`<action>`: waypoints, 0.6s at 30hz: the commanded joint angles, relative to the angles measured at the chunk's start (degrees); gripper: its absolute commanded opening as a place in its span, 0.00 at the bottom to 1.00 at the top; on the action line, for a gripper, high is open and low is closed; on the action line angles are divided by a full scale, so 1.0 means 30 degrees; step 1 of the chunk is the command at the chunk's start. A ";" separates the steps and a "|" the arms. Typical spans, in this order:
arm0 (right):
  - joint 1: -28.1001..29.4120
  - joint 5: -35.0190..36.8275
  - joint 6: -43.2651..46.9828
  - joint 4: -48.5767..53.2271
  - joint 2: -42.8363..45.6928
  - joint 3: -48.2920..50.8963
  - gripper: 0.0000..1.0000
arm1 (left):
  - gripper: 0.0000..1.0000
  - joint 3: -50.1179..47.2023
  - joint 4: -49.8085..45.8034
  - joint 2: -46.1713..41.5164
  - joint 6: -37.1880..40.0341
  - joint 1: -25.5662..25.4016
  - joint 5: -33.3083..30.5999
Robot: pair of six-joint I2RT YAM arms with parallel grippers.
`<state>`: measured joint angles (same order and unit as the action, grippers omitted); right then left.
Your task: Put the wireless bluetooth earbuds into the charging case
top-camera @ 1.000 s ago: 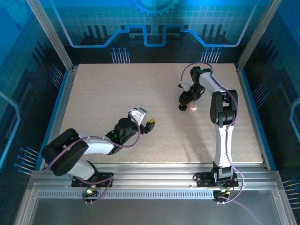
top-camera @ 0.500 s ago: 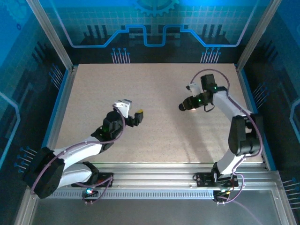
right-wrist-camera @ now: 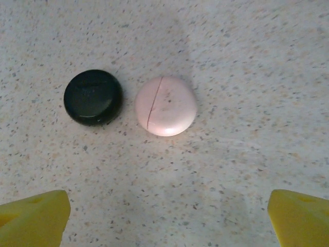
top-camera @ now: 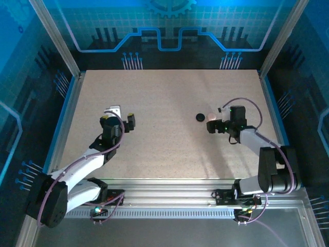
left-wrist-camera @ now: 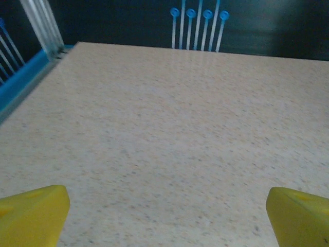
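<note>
My left fingers [left-wrist-camera: 32, 213] and right fingers [right-wrist-camera: 31, 216] gape empty; the case [right-wrist-camera: 93, 96] ahead lies shut, seemingly done.

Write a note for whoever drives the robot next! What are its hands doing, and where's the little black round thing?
The left gripper is open and empty over bare table, away from the job's things.
The right gripper is open and empty, the charging case just ahead of it.
The charging case lies closed on the table, a pink round case beside it, apart.
Done: unclear; the earbuds may be inside the closed case.
Left: check that before doing more.
</note>
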<state>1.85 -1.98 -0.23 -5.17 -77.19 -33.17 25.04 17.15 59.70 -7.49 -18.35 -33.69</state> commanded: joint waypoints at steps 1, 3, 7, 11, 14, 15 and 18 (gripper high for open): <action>-0.0440 0.0886 -0.0222 -0.3118 0.0807 0.1110 1.00 | 0.99 -0.1387 0.1086 -0.0268 0.0931 0.1165 -0.1198; -0.0462 0.0786 -0.0048 -0.4472 0.1222 0.1802 1.00 | 0.99 -0.2138 0.1582 -0.0163 0.0862 0.1828 -0.0600; -0.0475 0.1125 0.0236 -0.5865 0.2137 0.2861 1.00 | 0.99 -0.3246 0.3573 0.0458 0.0997 0.2841 0.0197; -0.0701 0.1814 0.0410 -0.6612 0.3232 0.3922 1.00 | 0.99 -0.3621 0.7360 0.2110 0.1129 0.3984 0.1734; -0.1261 0.1643 0.0486 -0.7411 0.4134 0.4784 1.00 | 0.99 -0.2729 0.8438 0.4109 0.1369 0.4256 0.3160; -0.1432 0.1490 0.0496 -0.7787 0.4292 0.5019 1.00 | 0.99 -0.2622 0.9405 0.4848 0.1460 0.4270 0.3444; -0.2143 0.0718 0.0071 -0.8795 0.4434 0.5497 1.00 | 0.99 -0.1791 1.0957 0.7171 0.2521 0.4328 0.4309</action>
<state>-2.79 1.43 0.38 -25.87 -64.60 -18.06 16.60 41.17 76.79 -2.96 -6.09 -25.45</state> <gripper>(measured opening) 0.996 0.990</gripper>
